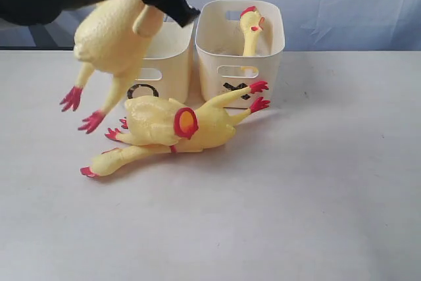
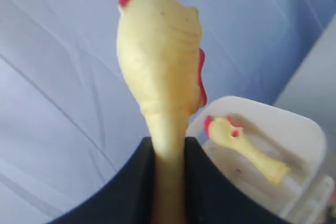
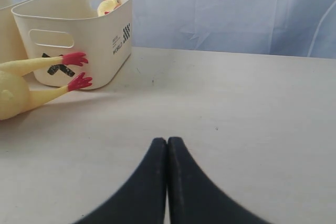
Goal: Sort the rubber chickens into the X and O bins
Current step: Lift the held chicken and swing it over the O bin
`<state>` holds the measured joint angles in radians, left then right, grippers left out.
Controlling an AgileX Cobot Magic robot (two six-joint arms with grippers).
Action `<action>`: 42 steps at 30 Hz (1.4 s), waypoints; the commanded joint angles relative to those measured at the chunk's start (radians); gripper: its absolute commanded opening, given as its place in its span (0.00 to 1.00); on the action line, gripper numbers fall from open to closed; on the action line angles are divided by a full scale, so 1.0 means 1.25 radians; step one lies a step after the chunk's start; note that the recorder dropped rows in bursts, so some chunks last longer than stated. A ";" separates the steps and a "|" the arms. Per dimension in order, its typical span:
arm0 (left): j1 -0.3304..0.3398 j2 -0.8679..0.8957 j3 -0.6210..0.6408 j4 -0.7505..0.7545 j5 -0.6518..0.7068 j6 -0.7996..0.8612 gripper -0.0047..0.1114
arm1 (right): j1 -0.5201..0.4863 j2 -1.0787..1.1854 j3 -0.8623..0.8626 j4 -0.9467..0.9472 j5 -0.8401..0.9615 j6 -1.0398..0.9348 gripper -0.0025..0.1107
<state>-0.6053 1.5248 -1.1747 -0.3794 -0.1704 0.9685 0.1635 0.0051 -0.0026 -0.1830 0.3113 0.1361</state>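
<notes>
The bare tabletop point(image 1: 276, 228) lay nearest. Just beyond it two rubber chickens lay unsorted and pressed together. One had its red-rimmed open beak turned to the front. The other was the stretched chicken point(image 1: 214, 128), whose long neck ran out to the left and whose red feet reached the front wall of the X bin point(image 1: 209, 60); whether they touched it could not be told. A binned chicken point(image 1: 250, 27) stood head-up inside the X bin, so one was placed. The held chicken point(image 1: 110, 34) hung in the air at the left with its feet down. The left claw point(image 1: 170, 6) was closed narrowly around its neck and gripped nothing else. It hung by the rim of the O bin point(image 1: 172, 57), but whether it was over the opening could not be judged, and the inside of that bin was hidden. I judged the task under way: one chicken binned, one in transit, two left on the table. The right claw point(image 3: 167, 153) was fully closed and empty, low over open table, well to the right of the bins. The bins stood side by side near the table's far edge. Wide clear surface lay to the front and right. The tight spot was the lying pair directly before both bins.
</notes>
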 commanded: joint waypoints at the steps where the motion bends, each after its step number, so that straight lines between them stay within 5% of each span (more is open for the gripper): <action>1: 0.045 -0.009 -0.014 -0.045 -0.138 -0.076 0.04 | 0.001 -0.004 0.002 0.001 -0.006 -0.001 0.01; 17: 0.286 -0.009 -0.014 0.322 -0.262 -0.920 0.04 | 0.001 -0.004 0.002 0.001 -0.006 -0.001 0.01; 30: 0.429 0.029 -0.074 0.299 -0.357 -1.178 0.04 | 0.001 -0.004 0.002 0.001 -0.006 -0.001 0.01; 42: 0.443 0.220 -0.211 0.340 -0.453 -1.258 0.04 | 0.001 -0.004 0.002 0.001 -0.006 -0.001 0.01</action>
<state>-0.0564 1.7570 -1.3852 0.0324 -0.6888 -0.5779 0.1635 0.0051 -0.0026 -0.1830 0.3113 0.1361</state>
